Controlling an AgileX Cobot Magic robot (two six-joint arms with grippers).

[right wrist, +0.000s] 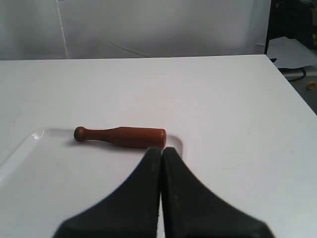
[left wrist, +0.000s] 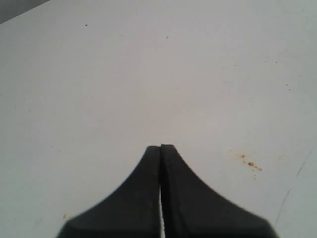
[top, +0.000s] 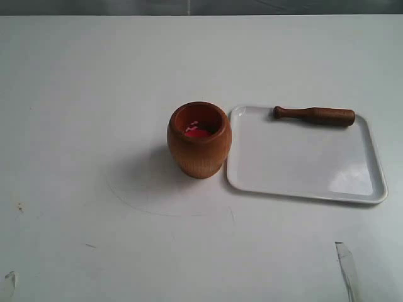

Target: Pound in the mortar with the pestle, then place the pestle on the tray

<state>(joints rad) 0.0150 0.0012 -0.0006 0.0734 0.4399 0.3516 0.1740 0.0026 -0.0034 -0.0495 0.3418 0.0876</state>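
Observation:
The reddish-brown wooden mortar stands upright mid-table with red bits inside, just left of the white tray. The dark-brown pestle lies flat along the tray's far edge, knob toward the mortar; the right wrist view also shows the pestle on the tray. My right gripper is shut and empty, its tips high above the table, well clear of the pestle. Over bare table, my left gripper is shut and empty. Neither gripper appears in the exterior view.
A white table spreads around the objects, with faint scratches and small brown stains. Its right edge shows in the right wrist view, with dark equipment beyond.

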